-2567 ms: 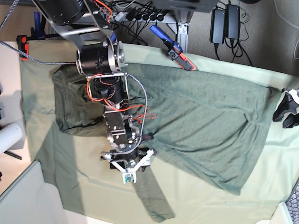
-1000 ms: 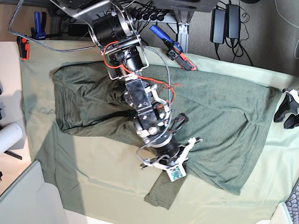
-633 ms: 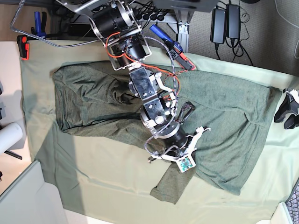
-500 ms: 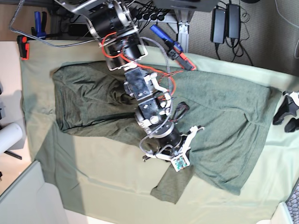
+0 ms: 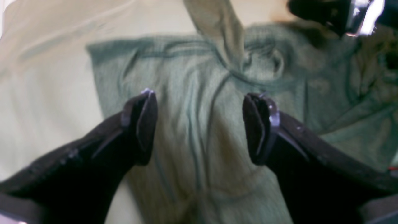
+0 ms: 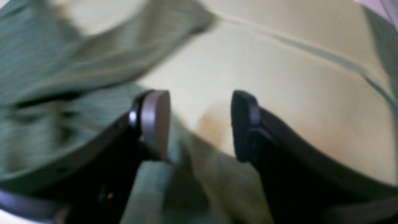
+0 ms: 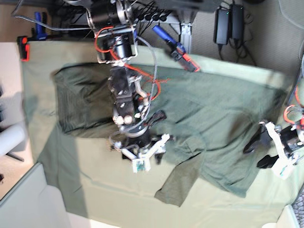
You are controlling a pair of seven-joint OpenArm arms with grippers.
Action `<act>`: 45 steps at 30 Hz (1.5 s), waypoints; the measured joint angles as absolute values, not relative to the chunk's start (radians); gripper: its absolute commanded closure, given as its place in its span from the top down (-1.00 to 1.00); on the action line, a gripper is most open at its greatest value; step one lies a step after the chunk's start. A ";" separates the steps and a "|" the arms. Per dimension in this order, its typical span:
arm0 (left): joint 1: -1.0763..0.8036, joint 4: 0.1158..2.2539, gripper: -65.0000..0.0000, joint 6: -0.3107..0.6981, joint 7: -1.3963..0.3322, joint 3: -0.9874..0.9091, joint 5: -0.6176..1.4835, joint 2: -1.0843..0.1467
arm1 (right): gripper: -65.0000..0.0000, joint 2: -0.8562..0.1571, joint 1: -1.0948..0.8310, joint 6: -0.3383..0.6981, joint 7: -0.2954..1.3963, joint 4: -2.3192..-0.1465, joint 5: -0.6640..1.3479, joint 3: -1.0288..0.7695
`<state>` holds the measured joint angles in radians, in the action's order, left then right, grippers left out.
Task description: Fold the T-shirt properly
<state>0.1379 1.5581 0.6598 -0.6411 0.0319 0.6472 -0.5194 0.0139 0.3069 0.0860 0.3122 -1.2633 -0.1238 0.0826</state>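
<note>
Left tool (image 7: 259,152) arrived over T-shirt (image 7: 209,114) edge, open.

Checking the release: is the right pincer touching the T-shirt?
Cannot tell: right wrist view shows the right pincer open, T-shirt blurred by one finger.

The T-shirt (image 7: 209,118) is a dark heathered grey-green knit, spread flat and wrinkled across the table (image 7: 71,190). One sleeve lies folded toward the table's near edge, and its far part is creased and darker.

Left tool (image 5: 199,129) gaping, right tool (image 6: 200,124) parted — both empty
</note>
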 measured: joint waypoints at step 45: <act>0.658 0.580 0.41 0.529 -0.298 0.257 0.191 0.007 | -0.03 -0.111 0.160 0.085 0.427 -1.303 -0.019 -0.203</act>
<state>0.6582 0.5804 0.5285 -0.2981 0.2569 0.1909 0.0074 -0.1108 0.1600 0.0853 0.4274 -1.3025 -0.0185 -0.2028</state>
